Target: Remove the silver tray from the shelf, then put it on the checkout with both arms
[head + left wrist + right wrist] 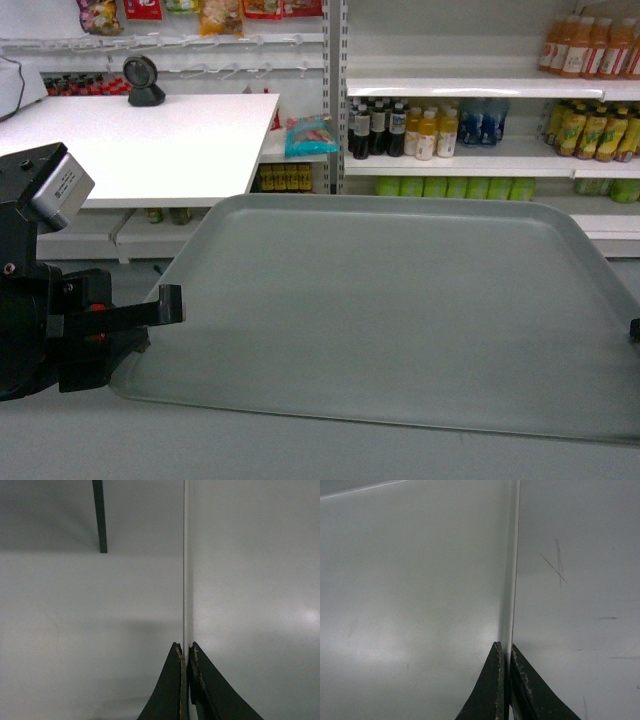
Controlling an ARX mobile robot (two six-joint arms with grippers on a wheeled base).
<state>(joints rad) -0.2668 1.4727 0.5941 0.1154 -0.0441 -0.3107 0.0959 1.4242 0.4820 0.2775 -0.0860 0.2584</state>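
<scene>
The silver tray (400, 310) fills the middle of the head view, held level and broad side on, its near edge low in the picture over a pale grey surface whose nature cannot be told. The left arm (40, 300) stands at 9 o'clock from the tray, its black body bulky at the picture's edge, forearm reaching straight in toward 3 o'clock so that the left tool (165, 305) meets the tray's left rim. In the left wrist view the two dark fingers (172, 690) are pressed together on the thin rim, which runs as a pale line up toward 12 o'clock. At 3 o'clock only a small black tip of the right tool (634, 330) shows at the tray's right rim; the right wrist view has its fingers (492, 690) likewise clamped on the rim edge, tray surface on the left side only.

Behind, at 10 o'clock, lies the white desk (140, 145) with a small black device (145, 80) on it. At 1 o'clock the shelf (450, 165) carries bottled drinks (400, 130).
</scene>
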